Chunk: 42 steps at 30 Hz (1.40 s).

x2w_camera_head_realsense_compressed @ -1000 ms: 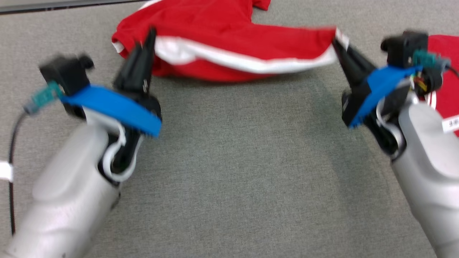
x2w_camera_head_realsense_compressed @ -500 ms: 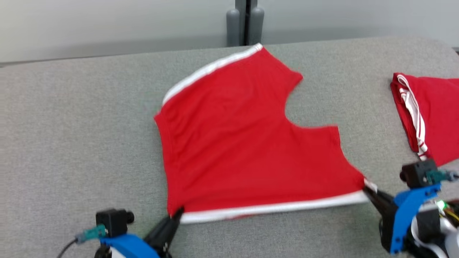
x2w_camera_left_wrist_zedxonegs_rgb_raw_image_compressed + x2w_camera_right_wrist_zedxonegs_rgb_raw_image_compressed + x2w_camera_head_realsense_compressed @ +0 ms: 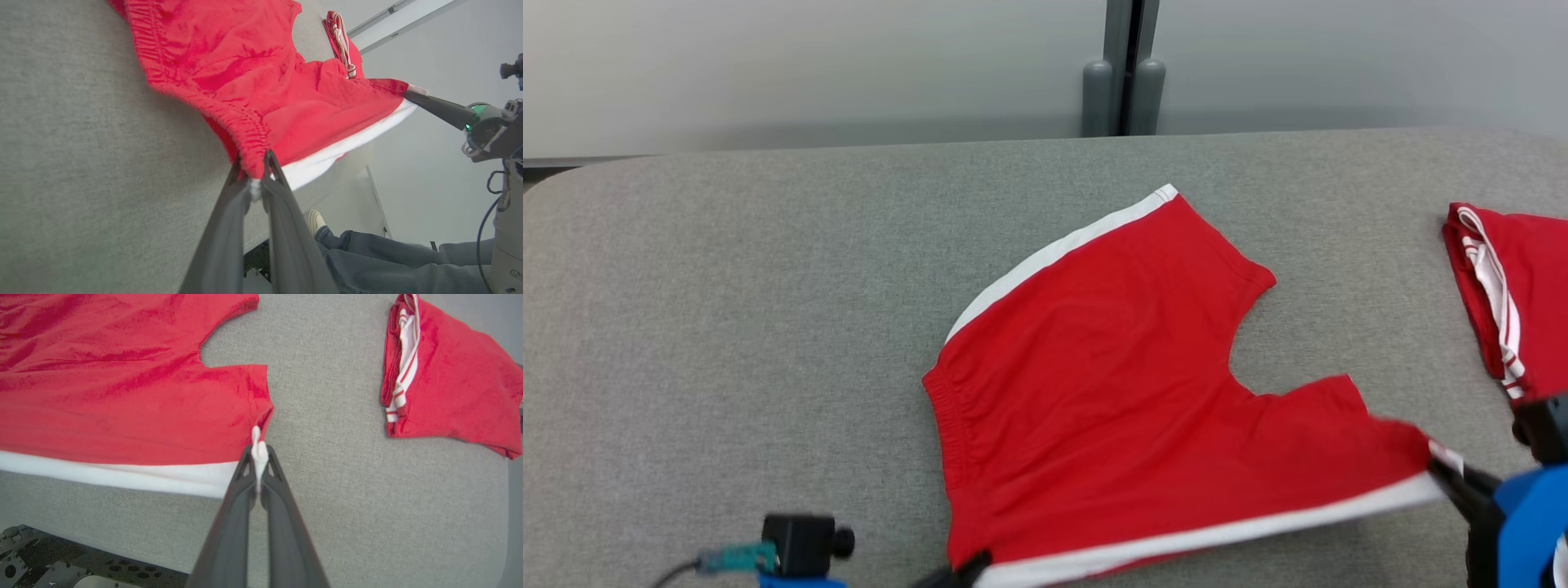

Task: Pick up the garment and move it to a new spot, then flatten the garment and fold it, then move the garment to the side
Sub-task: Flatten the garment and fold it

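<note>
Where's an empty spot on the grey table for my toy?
Biggest bare patch: the grey table left of the red shorts. Another strip runs behind the shorts, along the far edge. A narrower gap lies between the shorts and the folded red garment. Crowded: the near edge, where the left gripper and right gripper pinch the shorts.

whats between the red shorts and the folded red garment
The stretch is bare grey tabletop between shorts and folded garment, plain in the head and right wrist views.
</note>
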Motion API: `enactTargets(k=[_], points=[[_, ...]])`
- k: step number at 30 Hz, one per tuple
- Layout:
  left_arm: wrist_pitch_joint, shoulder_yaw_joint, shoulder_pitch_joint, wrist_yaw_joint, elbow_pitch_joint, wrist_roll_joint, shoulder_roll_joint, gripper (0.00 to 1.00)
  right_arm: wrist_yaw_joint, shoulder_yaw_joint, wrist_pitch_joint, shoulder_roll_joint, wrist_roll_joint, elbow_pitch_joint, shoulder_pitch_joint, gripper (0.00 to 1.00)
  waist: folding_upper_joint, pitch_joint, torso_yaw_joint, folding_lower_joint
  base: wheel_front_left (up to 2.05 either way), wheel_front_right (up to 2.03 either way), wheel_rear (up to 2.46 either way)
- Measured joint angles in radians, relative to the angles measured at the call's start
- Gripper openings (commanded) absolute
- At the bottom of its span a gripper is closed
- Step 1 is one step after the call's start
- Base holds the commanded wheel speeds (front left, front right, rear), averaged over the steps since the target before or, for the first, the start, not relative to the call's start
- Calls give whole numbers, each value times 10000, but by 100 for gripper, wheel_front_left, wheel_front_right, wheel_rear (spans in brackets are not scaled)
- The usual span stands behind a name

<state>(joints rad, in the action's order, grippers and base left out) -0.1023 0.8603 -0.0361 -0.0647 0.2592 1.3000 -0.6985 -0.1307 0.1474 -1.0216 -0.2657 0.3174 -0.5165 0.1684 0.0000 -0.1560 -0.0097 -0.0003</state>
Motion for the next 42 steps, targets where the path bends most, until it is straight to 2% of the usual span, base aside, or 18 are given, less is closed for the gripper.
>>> enactTargets(k=[4,5,6,7,10,11,12,18,25,33,34,35,36,37,42], points=[[-667,-418,-921,96,42,587,-25,0,0,-491,-111,-581,286,472,-1477,0,0,-146,125,2,0,0,0],[-963,-525,-1497,36,-221,479,-86,0,-2,-934,-29,-903,437,1030,-2374,0,0,-288,147,2,0,0,0],[-963,-525,-1497,36,-221,479,-86,0,-2,-934,-29,-903,437,1030,-2374,0,0,-288,147,2,0,0,0],[-947,-826,-2010,29,-527,598,174,0,0,-1308,196,-1074,665,1634,-3313,0,0,-457,186,3,0,0,0],[-876,-999,-2466,27,-895,548,474,0,0,-1707,474,-1246,840,2295,-4196,0,0,-645,247,3,0,0,0],[-696,-1145,-2881,40,-1340,531,842,0,0,-2021,840,-1371,876,2909,-5056,0,0,-873,325,3,0,0,0],[-696,-1145,-2881,40,-1340,531,842,0,0,-2021,840,-1371,876,2909,-5056,0,0,-873,325,3,0,0,0],[-98,-1321,-3995,224,-2696,355,2167,0,0,-2387,1960,-1509,734,4759,-7048,0,0,-1600,725,4,0,0,0],[428,-1340,-4968,500,-4447,165,3377,0,0,-2612,3216,-1315,314,6709,-8745,0,0,-2437,1350,5,0,0,0],[619,-1358,-5435,959,-5459,157,3973,0,0,-2786,3998,-1120,98,8130,-9663,0,0,-2873,1706,5,0,0,0],[652,-1365,-5460,1024,-5580,219,4063,5,0,-2819,4094,-1081,98,8299,-9735,0,0,-2904,1745,5,0,0,0],[721,-1367,-5493,1076,-5687,201,4130,31,0,-2865,4186,-1053,98,8447,-9799,39,0,-2929,1777,5,0,0,0],[779,-1402,-5584,1185,-5883,230,4234,49,0,-2953,4364,-991,105,8725,-9909,100,0,-2964,1826,4,0,0,0],[788,-1400,-5622,1229,-5975,236,4284,100,0,-3012,4464,-980,117,8867,-9962,100,0,-2973,1844,5,0,0,0],[865,-1404,-5669,1287,-6307,272,4408,100,0,-3235,4805,-940,313,9275,-10084,100,0,-2943,1889,4,0,0,0]])
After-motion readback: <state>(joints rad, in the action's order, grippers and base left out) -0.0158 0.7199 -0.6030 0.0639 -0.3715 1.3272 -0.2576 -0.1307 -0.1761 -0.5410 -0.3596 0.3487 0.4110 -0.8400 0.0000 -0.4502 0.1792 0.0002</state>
